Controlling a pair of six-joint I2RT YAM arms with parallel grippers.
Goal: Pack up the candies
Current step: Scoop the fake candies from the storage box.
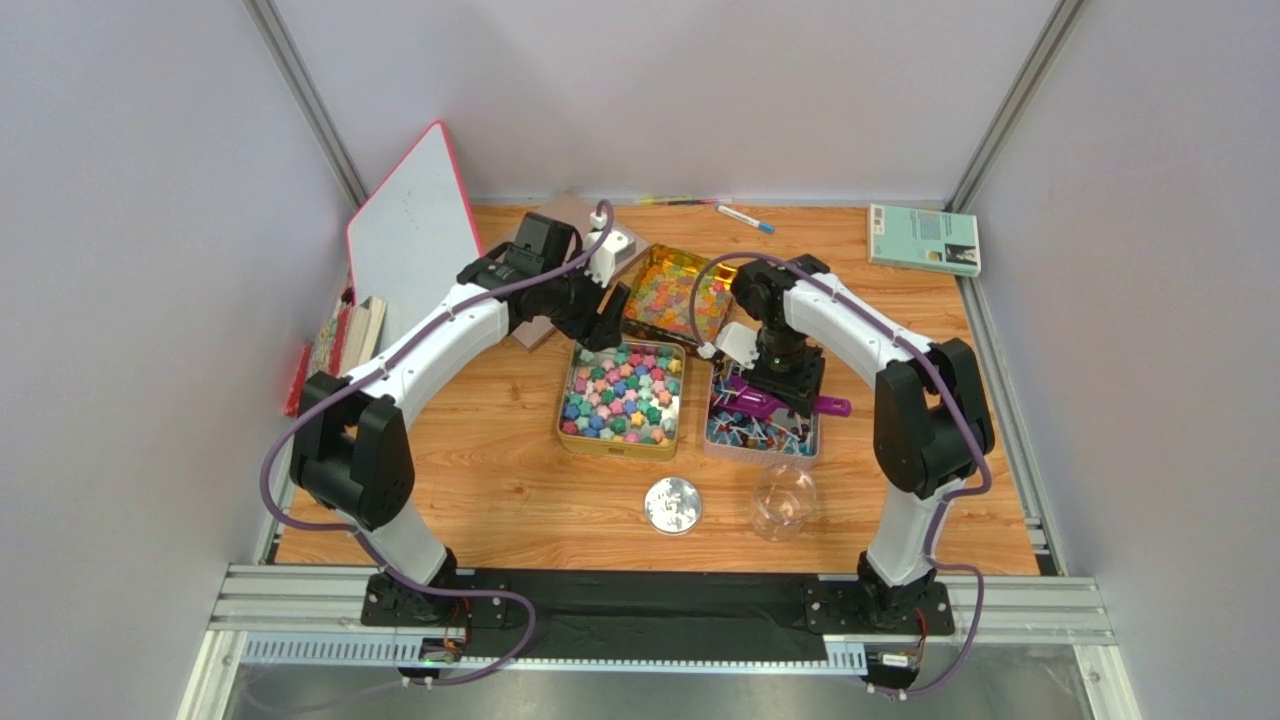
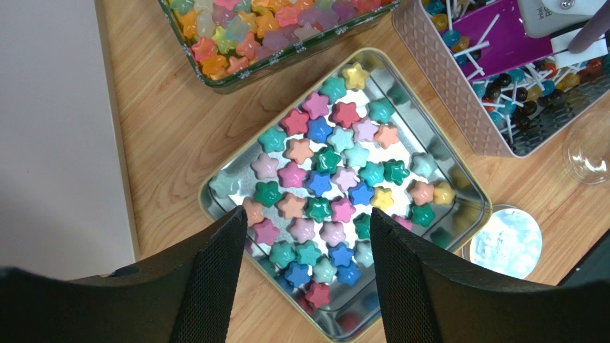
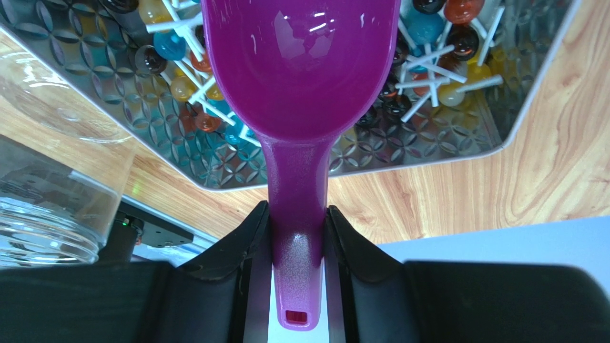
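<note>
Holding a purple scoop (image 3: 301, 64) by its handle, the right tool (image 3: 297, 214) is clenched; the bowl is empty and poised over the lollipops (image 3: 172, 44) in a patterned tin (image 3: 429, 136).

Left tool (image 2: 306, 221): released, fingers spread, grasping nothing, above the far left corner of a square silver tin (image 2: 469, 196).

Star candies (image 2: 326, 161): pink, green, blue and yellow, one loose layer in that tin.

Glossy stars (image 2: 243, 28): orange, yellow and pink, in a third tin (image 2: 236, 77) behind.

Glass jar (image 1: 784, 500): upright, open, on the desk (image 1: 496, 480) in front of the lollipop tin. Round lid (image 1: 673, 506): flat, beside the jar.

Top view only: whiteboard (image 1: 413, 233) leaning at the left wall, book (image 1: 923, 237) at the far right corner, pens (image 1: 744, 219) at the back edge. The left wrist view alone shows the star shapes clearly. The right wrist view alone shows the grip on the handle.
</note>
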